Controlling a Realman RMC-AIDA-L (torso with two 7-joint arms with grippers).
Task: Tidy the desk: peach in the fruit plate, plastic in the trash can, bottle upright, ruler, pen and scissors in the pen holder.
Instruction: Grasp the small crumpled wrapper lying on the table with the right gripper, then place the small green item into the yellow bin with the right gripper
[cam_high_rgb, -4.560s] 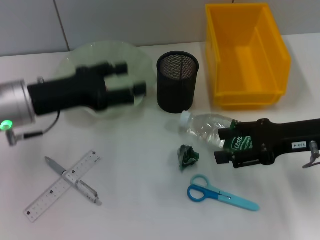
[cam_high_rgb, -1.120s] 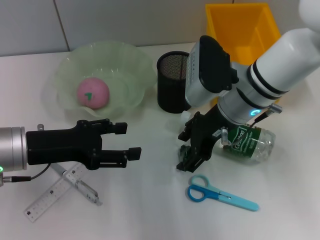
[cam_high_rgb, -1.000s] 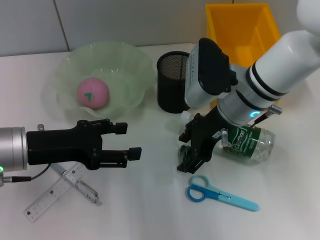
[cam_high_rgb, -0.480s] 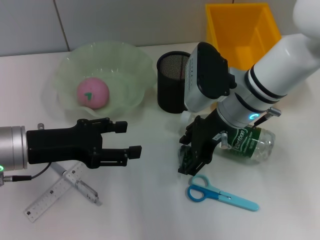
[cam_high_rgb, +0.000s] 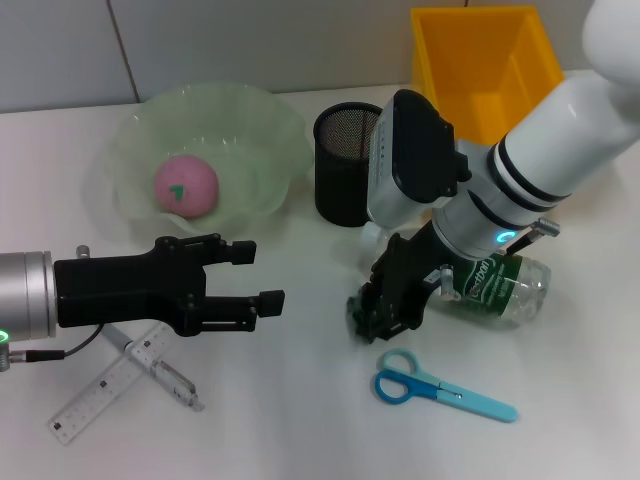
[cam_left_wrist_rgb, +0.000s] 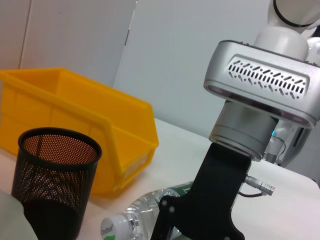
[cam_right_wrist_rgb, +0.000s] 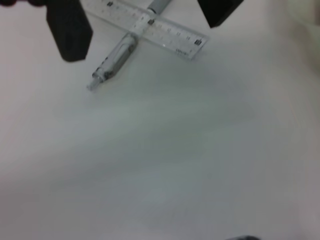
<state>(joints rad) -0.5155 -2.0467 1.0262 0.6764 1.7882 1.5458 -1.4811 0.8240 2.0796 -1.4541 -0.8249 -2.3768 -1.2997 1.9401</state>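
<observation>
I see the peach (cam_high_rgb: 185, 187) plated — right gripper (cam_high_rgb: 372, 312) down at the plastic, grip unclear, left gripper (cam_high_rgb: 255, 276) released; all else remains.

Open tabletop (cam_high_rgb: 300, 420) is lying free across the lower middle of the frame. The right gripper (cam_high_rgb: 375, 312) and the lying bottle (cam_high_rgb: 495, 285) are crowding the centre right, with the scissors (cam_high_rgb: 440, 388) just below. The left gripper (cam_high_rgb: 250, 275) is blocking the left side above the crossed ruler (cam_high_rgb: 95, 395) and pen (cam_high_rgb: 165, 375).

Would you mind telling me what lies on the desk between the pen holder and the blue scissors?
In the head view, the right gripper and the lying bottle's capped neck sit between the pen holder and the scissors.
</observation>
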